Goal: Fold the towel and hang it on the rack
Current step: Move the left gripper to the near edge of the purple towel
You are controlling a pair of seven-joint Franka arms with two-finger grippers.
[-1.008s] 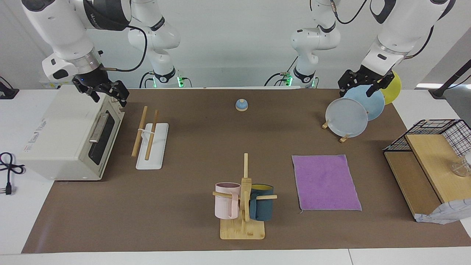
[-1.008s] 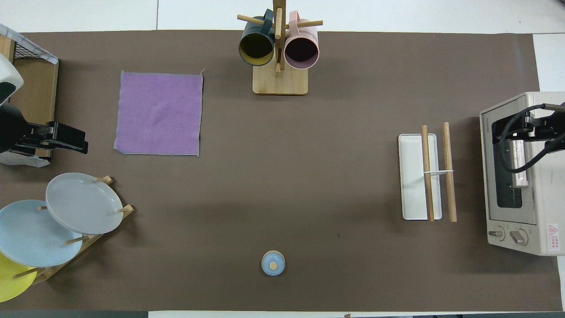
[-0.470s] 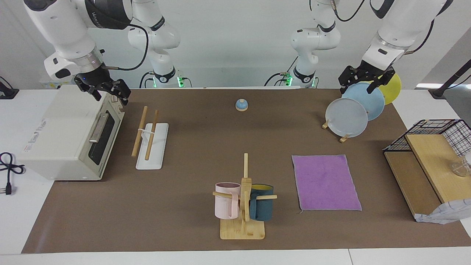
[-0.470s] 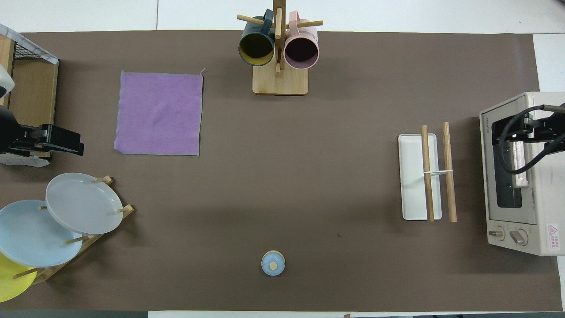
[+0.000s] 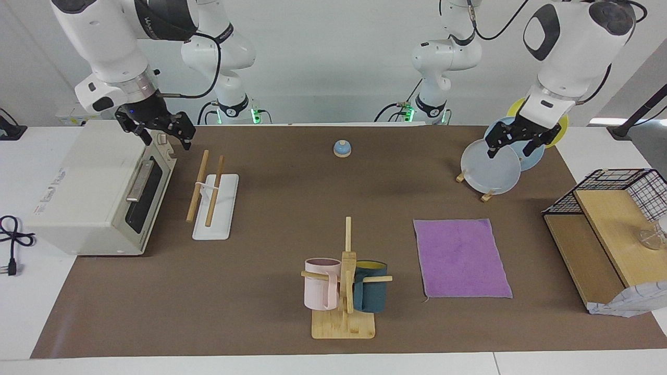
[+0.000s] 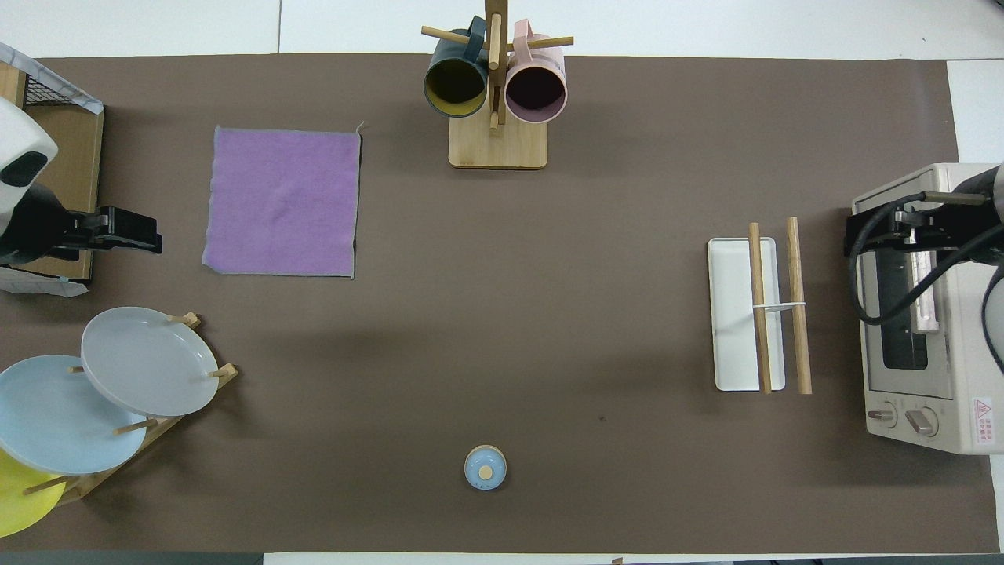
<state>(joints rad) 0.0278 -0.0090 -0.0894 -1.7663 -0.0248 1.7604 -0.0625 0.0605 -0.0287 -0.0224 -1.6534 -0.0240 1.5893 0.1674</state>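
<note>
Beside the mug tree (image 5: 344, 281), the purple towel (image 5: 461, 258) lies flat, unfolded. Left pincer (image 5: 516, 147) between the plate stand (image 5: 487, 195) and the towel and right pincer (image 5: 162, 136) over the toaster oven (image 5: 99, 192) both gape wide, holding nothing. A shallow pinch might slip off the thin edge.

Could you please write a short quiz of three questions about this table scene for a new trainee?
1. True or false: the towel lies flat and unfolded.
2. What hangs on the mug tree: A) two mugs B) a plate C) the towel?
3. Fill in: the rack stands beside the ____.

Key:
1. True.
2. A.
3. Toaster oven.
</note>
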